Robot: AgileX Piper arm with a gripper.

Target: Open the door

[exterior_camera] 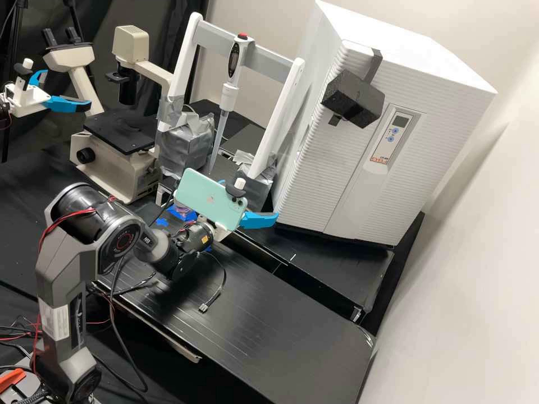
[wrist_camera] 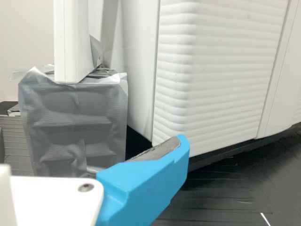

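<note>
I judge the door (exterior_camera: pixel 323 174) to be stiff, broad and fairly heavy, its ribbed plastic slippery to pinch and likely sealed snug at first. I'd hook a finger behind its left edge and pull steadily rather than squeeze the face. The door stands upright on the white cabinet (exterior_camera: pixel 415 50), to the right of and beyond my claw (exterior_camera: pixel 250 198), which is spread and empty.
</note>
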